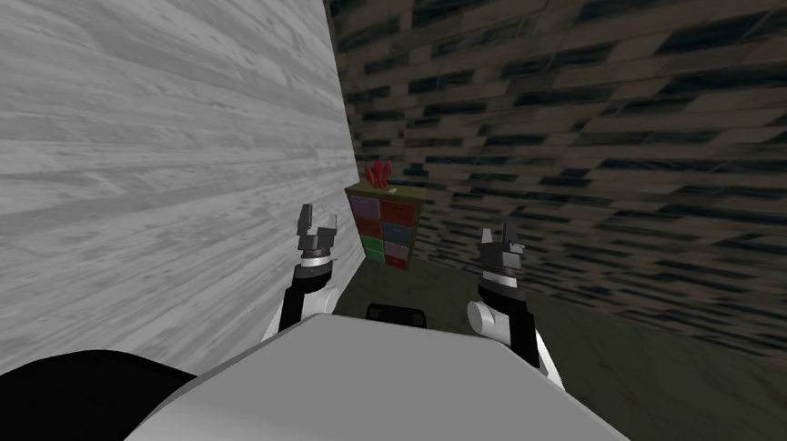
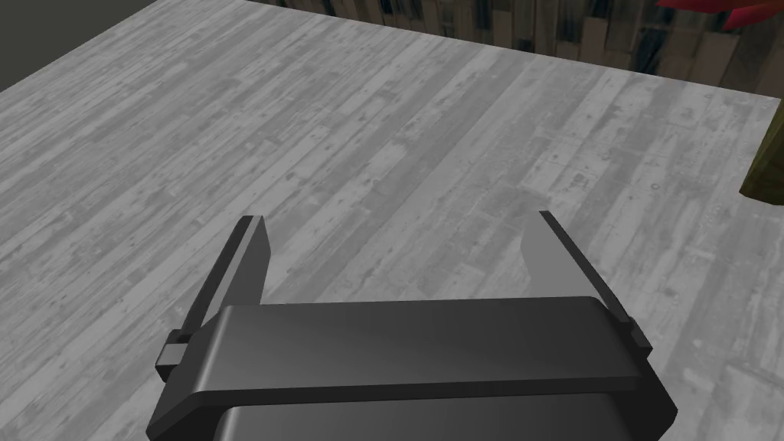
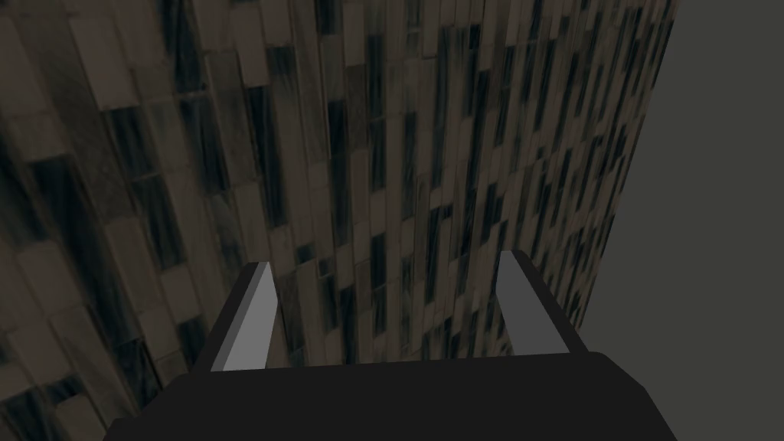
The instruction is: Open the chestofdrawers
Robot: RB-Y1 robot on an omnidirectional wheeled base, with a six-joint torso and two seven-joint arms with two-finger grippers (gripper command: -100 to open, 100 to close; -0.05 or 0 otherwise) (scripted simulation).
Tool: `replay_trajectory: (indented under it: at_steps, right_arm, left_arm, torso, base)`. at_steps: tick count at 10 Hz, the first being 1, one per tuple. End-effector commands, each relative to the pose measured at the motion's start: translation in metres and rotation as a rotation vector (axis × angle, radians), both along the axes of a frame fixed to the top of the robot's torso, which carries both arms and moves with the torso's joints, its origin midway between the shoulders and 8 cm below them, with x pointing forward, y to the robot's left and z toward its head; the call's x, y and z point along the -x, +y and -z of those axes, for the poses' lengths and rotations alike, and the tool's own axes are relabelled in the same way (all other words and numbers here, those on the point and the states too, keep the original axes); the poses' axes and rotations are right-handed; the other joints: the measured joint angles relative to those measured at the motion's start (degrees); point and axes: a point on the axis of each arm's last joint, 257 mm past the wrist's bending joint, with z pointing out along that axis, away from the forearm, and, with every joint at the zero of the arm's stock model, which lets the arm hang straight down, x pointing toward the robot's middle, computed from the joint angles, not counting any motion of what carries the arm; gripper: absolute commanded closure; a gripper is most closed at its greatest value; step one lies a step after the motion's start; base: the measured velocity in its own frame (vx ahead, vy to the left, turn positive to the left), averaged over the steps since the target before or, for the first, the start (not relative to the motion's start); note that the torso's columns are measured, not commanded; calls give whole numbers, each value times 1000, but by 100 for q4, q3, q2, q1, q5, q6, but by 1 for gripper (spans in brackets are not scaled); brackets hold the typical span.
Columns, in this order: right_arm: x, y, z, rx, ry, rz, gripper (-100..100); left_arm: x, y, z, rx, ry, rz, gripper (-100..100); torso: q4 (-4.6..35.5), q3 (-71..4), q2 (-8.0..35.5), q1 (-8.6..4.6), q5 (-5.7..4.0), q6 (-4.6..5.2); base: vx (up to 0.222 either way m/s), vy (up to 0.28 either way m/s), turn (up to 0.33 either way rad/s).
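Chest of drawers (image 1: 385,226): stands on the dark floor (image 1: 658,387) in the corner where the grey plank wall (image 1: 115,156) meets the brown patterned wall (image 1: 631,119). It is well ahead of both grippers.
Drawer fronts: two columns in mixed colours, including purple, red, blue and green. They are too small to tell how far any front stands out.
Red object (image 1: 377,173): rests on top of the chest, at the side nearest the grey wall.
Left gripper (image 1: 316,223): raised beside the grey plank wall, fingers (image 2: 246,253) spread apart with nothing between them. One edge of the chest lies off to the side in the left wrist view.
Right gripper (image 1: 501,240): raised level with the left, fingers (image 3: 246,318) spread apart with nothing between them.
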Motion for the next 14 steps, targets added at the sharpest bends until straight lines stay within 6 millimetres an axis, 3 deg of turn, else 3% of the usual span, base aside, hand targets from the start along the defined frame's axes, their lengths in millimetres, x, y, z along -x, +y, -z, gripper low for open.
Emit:
replay_trajectory:
  at_steps: [1, 9, 10, 11, 14]
  right_arm:
    - [0, 0, 0, 0, 0, 0, 0]
    - [0, 0, 0, 0, 0, 0, 0]
    - [0, 0, 0, 0, 0, 0, 0]
    - [0, 0, 0, 0, 0, 0, 0]
    - [0, 0, 0, 0, 0, 0, 0]
  left_arm:
    - [0, 0, 0, 0, 0, 0, 0]
    - [0, 0, 0, 0, 0, 0, 0]
    - [-2, -4, 2, -24, 15, 15, -100]
    - [-4, -6, 4, -39, 27, 24, -100]
    - [-15, -11, 15, -70, 92, 49, -100]
  torso:
    - [235, -467, 232, 0, 0, 0]
    - [3537, -7073, 3539, 0, 0, 0]
    - [3960, -7919, 3962, 0, 0, 0]
    - [4148, -8316, 4151, -1, 0, 0]
    - [4222, -8466, 4209, -10, -2, 0]
  base:
    - [0, 0, 0]
    - [0, 0, 0]
    - [19, -7, -13]
    - [36, -19, -19]
    - [83, -45, -33]
